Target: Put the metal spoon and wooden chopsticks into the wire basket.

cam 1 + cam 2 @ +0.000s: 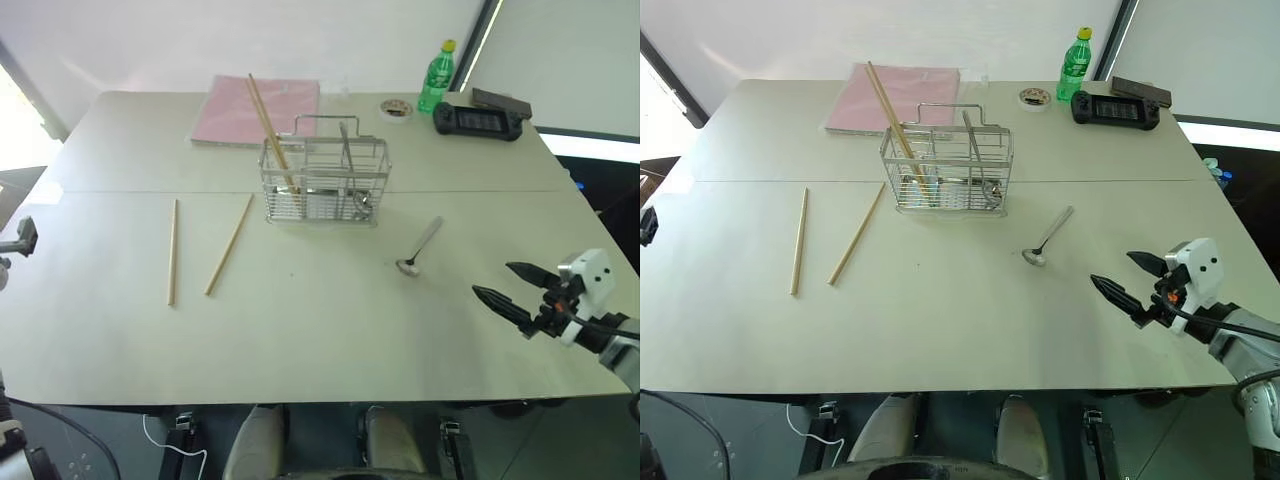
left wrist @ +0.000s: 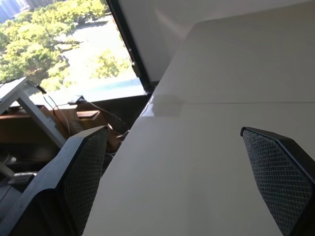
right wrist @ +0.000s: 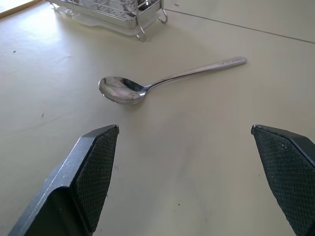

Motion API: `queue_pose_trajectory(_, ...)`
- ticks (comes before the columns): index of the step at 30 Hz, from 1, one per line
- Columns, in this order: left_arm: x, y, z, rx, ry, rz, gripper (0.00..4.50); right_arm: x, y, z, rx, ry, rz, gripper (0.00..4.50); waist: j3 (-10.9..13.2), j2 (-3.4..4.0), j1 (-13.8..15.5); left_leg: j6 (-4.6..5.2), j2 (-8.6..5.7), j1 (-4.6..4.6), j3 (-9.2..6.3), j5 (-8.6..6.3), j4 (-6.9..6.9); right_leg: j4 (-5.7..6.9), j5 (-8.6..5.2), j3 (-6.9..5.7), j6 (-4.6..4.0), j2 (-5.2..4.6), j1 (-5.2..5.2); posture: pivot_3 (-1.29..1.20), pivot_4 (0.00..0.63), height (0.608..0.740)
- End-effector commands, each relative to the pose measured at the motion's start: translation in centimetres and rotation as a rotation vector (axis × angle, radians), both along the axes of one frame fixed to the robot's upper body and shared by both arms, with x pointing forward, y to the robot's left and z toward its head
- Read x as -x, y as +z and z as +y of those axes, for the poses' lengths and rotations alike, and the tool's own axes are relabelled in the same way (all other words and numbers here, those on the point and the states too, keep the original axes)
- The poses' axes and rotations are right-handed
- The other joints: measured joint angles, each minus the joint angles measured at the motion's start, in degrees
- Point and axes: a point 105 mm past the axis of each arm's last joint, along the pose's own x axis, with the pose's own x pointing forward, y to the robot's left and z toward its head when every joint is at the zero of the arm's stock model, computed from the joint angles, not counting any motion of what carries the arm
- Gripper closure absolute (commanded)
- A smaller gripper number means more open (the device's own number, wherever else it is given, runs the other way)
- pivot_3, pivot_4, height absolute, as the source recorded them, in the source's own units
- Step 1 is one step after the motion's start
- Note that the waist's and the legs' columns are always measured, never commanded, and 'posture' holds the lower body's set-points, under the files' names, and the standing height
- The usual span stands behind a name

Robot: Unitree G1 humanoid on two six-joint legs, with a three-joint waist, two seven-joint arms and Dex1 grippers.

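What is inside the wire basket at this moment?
Two wooden chopsticks stand tilted in the wire basket, their tops leaning over the pink folder. A metal utensil stands in another compartment; the wires hide its lower end.

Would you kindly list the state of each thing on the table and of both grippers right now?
metal spoon: lying flat on the table, bowl up
loose chopsticks: flat on the table, apart, outside the basket
leaning chopsticks: tilted in the wire basket
wire basket: upright
green bottle: upright, capped
right gripper: open, empty
left gripper: open, empty
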Motion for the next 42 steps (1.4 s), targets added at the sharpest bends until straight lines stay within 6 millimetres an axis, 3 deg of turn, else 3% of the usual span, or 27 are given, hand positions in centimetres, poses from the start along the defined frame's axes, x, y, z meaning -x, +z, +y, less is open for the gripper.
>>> queue_pose_trajectory(1, 0.0, 1.5, -0.5, -0.057, -0.014, -0.033, 0.0, -0.1, 0.9, 0.6, 0.001, 0.019, -0.044, 0.03, 0.0, 0.01, 0.0, 0.0, 0.0, 0.0, 0.0, 0.0, 0.0, 0.0, 0.0, 0.0, 0.0, 0.0, 0.0, 0.0, 0.15, 0.721)
queue_pose_trajectory(20, -0.4, 1.0, -0.8, -0.042, -0.041, 0.007, 0.0, -0.5, 1.2, 0.3, 0.0, -0.003, -0.061, 0.03, 0.0, 0.01, -0.01, 0.0, 0.0, 0.18, 0.01, 0.0, 0.0, 0.01, 0.0, 0.0, 0.0, 0.0, 0.17, 0.0, 0.15, 0.721)
queue_pose_trajectory(25, -0.9, 1.4, -1.9, -0.062, -0.097, 0.014, 0.0, -0.8, 1.1, 0.2, 0.018, 0.006, -0.06, 0.03, 0.0, 0.0, 0.01, 0.0, 0.0, 0.19, 0.01, 0.0, 0.0, 0.02, 0.0, 0.0, 0.0, 0.0, 0.19, 0.0, 0.15, 0.721)
queue_pose_trajectory(29, -1.4, 2.5, -4.7, -0.076, -0.251, 0.013, 0.0, -1.7, 2.3, 0.2, 0.086, 0.063, -0.08, 0.03, 0.01, 0.01, -0.03, 0.0, 0.0, 0.19, 0.05, 0.0, 0.03, 0.01, 0.0, 0.02, -0.01, -0.01, 0.21, 0.0, 0.15, 0.721)
queue_pose_trajectory(33, -0.8, 3.3, -10.8, -0.052, -0.587, 0.048, 0.0, -3.6, 5.6, 1.0, 0.187, 0.202, -0.134, 0.03, 0.04, 0.06, -0.66, -0.01, 0.0, 0.21, 0.12, 0.0, 0.05, 0.02, 0.0, 0.1, -0.03, -0.02, 0.2, 0.0, 0.15, 0.721)
queue_pose_trajectory(38, 1.1, 3.7, -18.0, -0.075, -0.954, 0.195, 0.0, -6.2, 8.6, 3.4, 0.368, 0.455, -0.176, 0.03, 0.1, 0.13, -1.56, 0.0, 0.06, 0.22, 0.14, 0.0, 0.0, 0.0, -0.01, 0.11, -0.02, 0.0, 0.16, 0.0, 0.15, 0.721)
queue_pose_trajectory(42, 1.2, 4.5, -21.0, -0.118, -1.083, 0.23, 0.0, -8.2, 10.2, 6.1, 0.512, 0.666, -0.219, 0.03, 0.27, 0.35, -1.81, 0.0, 0.06, 0.25, 0.19, 0.01, -0.04, -0.02, -0.01, 0.12, -0.02, 0.01, 0.15, 0.0, 0.15, 0.721)
